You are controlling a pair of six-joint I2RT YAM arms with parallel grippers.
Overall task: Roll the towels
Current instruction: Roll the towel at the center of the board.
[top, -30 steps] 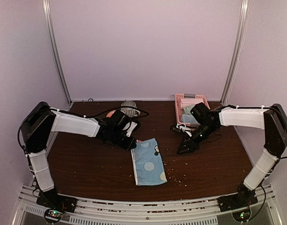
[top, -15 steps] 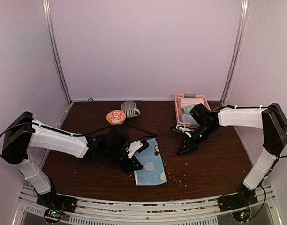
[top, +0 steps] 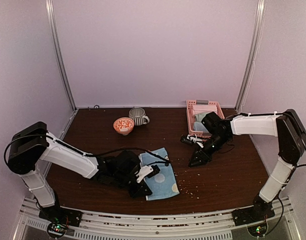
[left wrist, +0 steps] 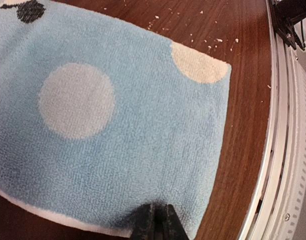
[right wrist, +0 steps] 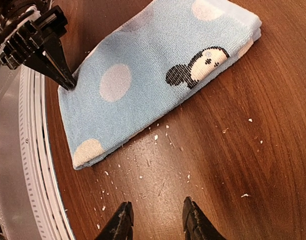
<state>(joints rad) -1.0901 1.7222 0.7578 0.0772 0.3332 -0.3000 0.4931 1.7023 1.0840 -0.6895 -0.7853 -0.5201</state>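
Note:
A light blue towel (top: 162, 172) with pale dots and a black-and-white cartoon figure lies folded flat on the brown table (top: 228, 175). The left wrist view fills with this towel (left wrist: 118, 125), and it also shows in the right wrist view (right wrist: 143, 75). My left gripper (top: 144, 189) is shut, its tips (left wrist: 160, 212) pressed together onto the towel's top close to its near left edge (right wrist: 68, 84). My right gripper (top: 197, 161) hovers open just right of the towel, nothing between its fingers (right wrist: 155, 204). More towels (top: 200, 120) lie in the basket.
A pink lattice basket (top: 205, 104) stands at the back right, under the right arm. An orange bowl (top: 123, 125) and a striped mug (top: 138, 116) sit at the back centre. Pale crumbs (right wrist: 158, 135) dot the wood beside the towel. The metal table rail (left wrist: 285, 150) runs close by.
My left arm has swung from the towel's far left corner down to its near left edge, uncovering the bowl and mug. The towel shifted slightly. The right arm has barely moved.

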